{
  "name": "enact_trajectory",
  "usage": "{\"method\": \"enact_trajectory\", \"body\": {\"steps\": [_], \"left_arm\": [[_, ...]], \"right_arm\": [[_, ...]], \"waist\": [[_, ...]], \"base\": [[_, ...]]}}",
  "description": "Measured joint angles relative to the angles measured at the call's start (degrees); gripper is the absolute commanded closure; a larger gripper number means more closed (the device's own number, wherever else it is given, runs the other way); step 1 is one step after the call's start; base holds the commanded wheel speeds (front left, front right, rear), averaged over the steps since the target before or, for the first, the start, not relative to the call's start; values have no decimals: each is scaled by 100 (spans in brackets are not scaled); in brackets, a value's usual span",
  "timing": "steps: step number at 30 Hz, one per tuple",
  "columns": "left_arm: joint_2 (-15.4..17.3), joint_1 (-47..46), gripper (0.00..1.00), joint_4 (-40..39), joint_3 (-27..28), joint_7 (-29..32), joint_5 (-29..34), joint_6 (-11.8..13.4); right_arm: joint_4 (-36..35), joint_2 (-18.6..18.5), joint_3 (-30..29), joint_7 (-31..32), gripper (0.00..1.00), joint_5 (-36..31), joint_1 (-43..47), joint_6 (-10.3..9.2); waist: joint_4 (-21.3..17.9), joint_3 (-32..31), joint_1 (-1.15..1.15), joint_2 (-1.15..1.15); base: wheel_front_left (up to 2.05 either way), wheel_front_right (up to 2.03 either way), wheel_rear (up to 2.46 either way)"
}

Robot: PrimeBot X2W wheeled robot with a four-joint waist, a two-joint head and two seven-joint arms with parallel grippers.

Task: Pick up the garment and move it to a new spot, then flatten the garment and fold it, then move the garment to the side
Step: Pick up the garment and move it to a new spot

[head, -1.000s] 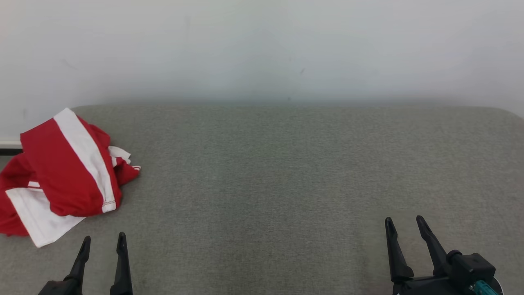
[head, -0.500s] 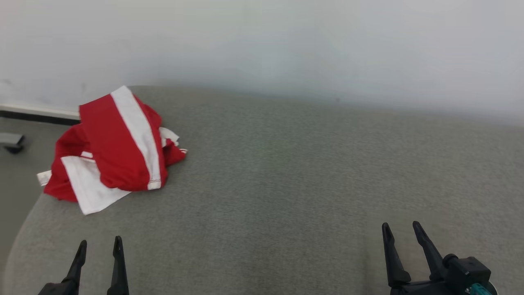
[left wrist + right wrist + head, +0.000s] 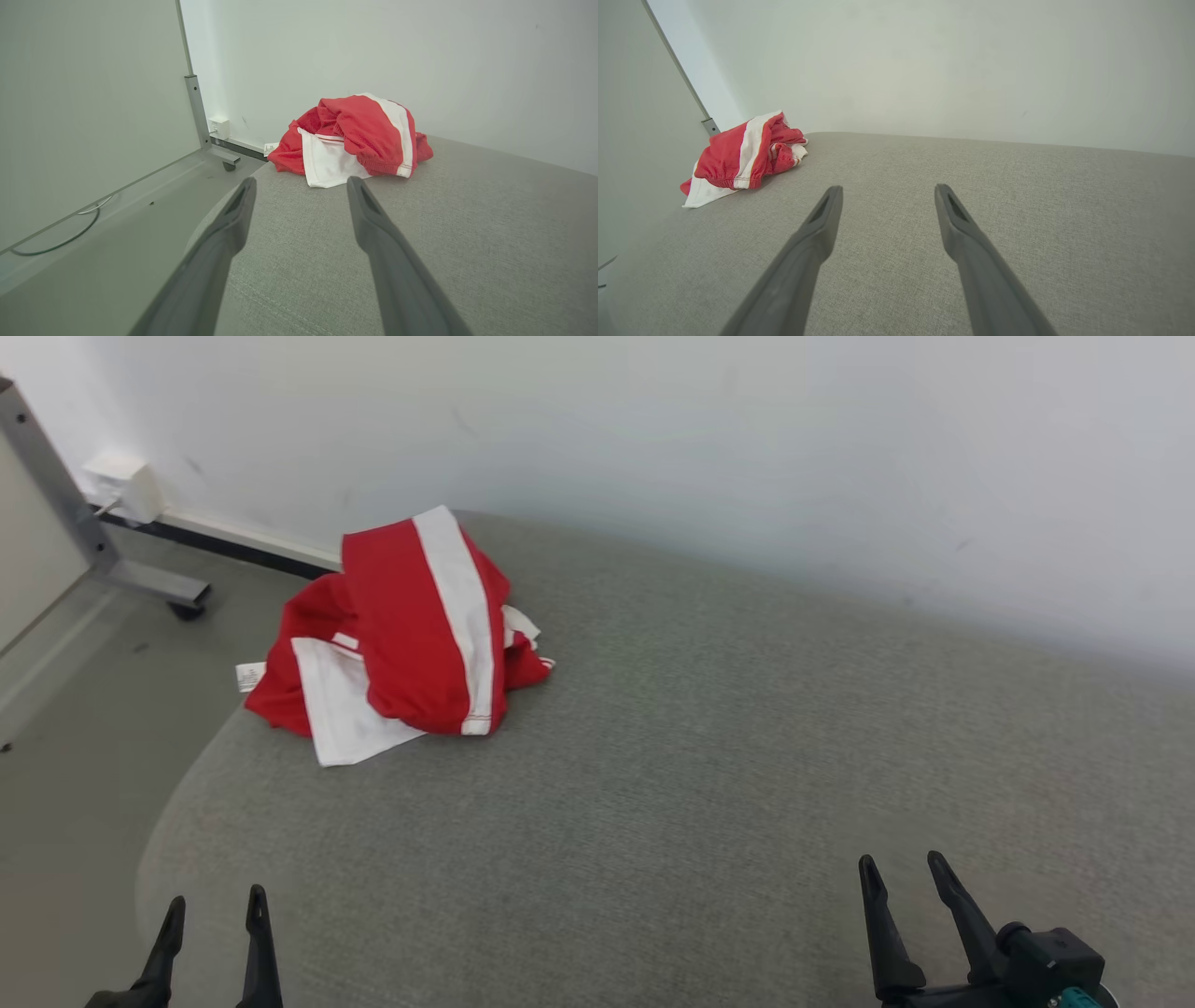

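Note:
A crumpled red and white garment (image 3: 401, 635) lies heaped near the far left corner of the grey padded surface (image 3: 700, 756). The left wrist view has the garment (image 3: 359, 135) straight ahead, beyond the fingertips; from the right wrist the same garment (image 3: 742, 156) sits far off to the left. My left gripper (image 3: 214, 905) hovers open at the near left edge with nothing between its fingers, well short of the cloth. My right gripper (image 3: 901, 868) is open at the near right, far from the garment. Both pairs of fingers point away over bare fabric.
A white wall (image 3: 747, 448) runs behind the surface. Left of it the floor (image 3: 84, 709) drops away, with a grey metal frame leg on a caster (image 3: 140, 581), a white panel (image 3: 84, 107), a wall socket (image 3: 126, 485) and a cable (image 3: 56, 238).
The head camera has swung left, so the garment now appears nearer the middle and the floor and frame leg have come into view. Both grippers stay open and low.

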Motion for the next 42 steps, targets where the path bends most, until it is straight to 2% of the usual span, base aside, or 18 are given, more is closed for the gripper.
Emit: {"method": "enact_trajectory", "body": {"steps": [12, 21, 29, 34, 42], "left_arm": [[32, 24, 0, -27, 30, -31, -44, 87], [56, 85, 0, -29, 93, -87, -85, 179], [133, -402, 0, 62, 275, -107, -402, 143], [470, -1310, 0, 244, 442, -29, -597, -10], [1100, -3017, 0, 617, 733, 182, -991, -216]], "right_arm": [[25, 0, 22, 26, 0, 0, -1, 0], [64, 0, 78, 30, 0, 0, -57, 0], [46, 2, 77, 70, 0, -97, -196, 0], [-98, 3, 31, 186, 0, -297, -437, 0], [-526, 0, -255, 244, 0, -605, -901, 0]], "waist": [[568, 16, 0, 0], [640, 110, 0, 0], [339, 207, 0, 0], [37, 445, 0, 0], [-506, 1165, 2, 1]], "base": [[0, 0, 0], [0, 0, 0], [0, 0, 0], [0, 0, 0], [0, 0, 0]]}}
